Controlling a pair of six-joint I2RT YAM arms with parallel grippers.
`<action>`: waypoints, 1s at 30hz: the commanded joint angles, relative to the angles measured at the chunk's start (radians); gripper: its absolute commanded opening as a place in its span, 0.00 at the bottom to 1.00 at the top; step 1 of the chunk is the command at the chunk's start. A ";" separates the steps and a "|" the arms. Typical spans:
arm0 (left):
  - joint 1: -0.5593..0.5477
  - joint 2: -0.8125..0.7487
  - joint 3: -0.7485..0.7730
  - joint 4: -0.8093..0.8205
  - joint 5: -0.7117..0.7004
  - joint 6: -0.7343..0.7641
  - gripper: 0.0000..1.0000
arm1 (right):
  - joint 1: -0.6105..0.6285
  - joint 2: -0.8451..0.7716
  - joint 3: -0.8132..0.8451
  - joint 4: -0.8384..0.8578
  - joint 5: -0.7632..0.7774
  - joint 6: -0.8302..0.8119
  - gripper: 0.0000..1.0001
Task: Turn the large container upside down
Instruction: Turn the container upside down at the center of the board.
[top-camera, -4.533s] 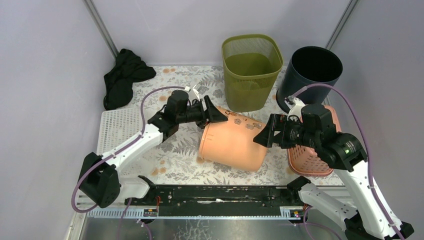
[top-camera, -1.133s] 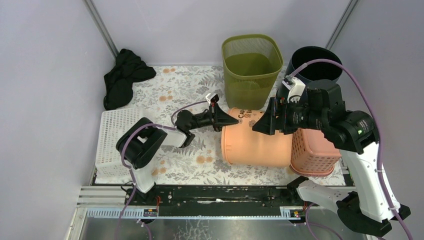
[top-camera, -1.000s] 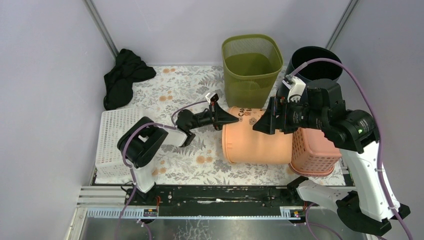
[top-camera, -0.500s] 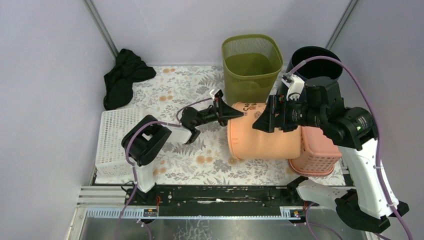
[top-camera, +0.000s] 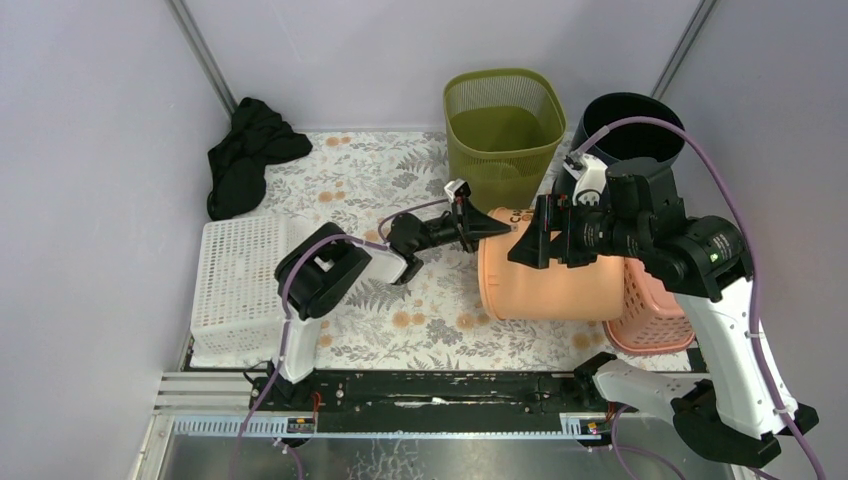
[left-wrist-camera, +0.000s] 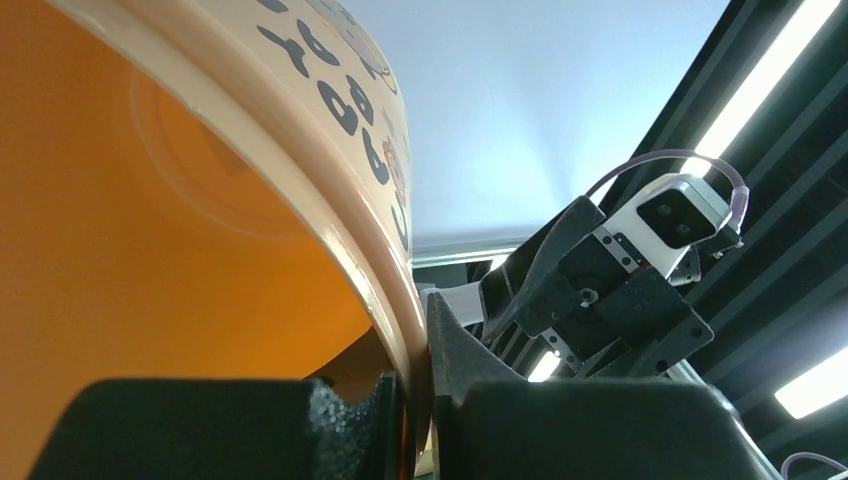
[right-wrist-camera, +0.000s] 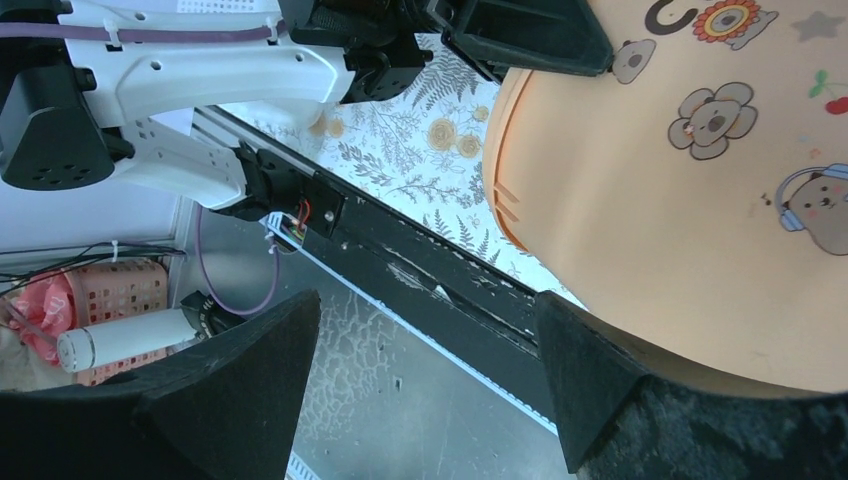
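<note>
Peach plastic, thin-walled and printed with cartoon animals: the large container (top-camera: 550, 285) lies on its side at centre right of the top view. Its mouth faces left and its far end is against the pink basket (top-camera: 660, 318). It looks empty, so I judge it light, with a smooth, slippery wall and a lip that may flex under a pinch. The rim seems the surest hold. The left gripper (top-camera: 478, 224) is clamped on it at the upper edge of the mouth, and the left wrist view shows one finger inside the lip and one outside. The right gripper (top-camera: 530, 245) has its jaws wide apart over the curved side, enclosing nothing. Whether a finger touches the wall I cannot tell. The container's base is hidden behind the right arm, as is how it meets the basket. Whether its lower side rests on the floral table (top-camera: 370, 170) is also hard to make out.
</note>
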 joint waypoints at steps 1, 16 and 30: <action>-0.017 0.033 0.068 0.125 -0.058 -0.065 0.00 | 0.000 -0.017 -0.026 0.019 0.014 -0.019 0.86; -0.016 0.139 0.084 0.128 -0.027 -0.080 0.07 | -0.001 -0.032 -0.109 0.050 0.009 -0.028 0.86; 0.016 0.142 -0.038 0.127 0.020 -0.032 0.48 | -0.001 -0.036 -0.145 0.062 0.006 -0.037 0.87</action>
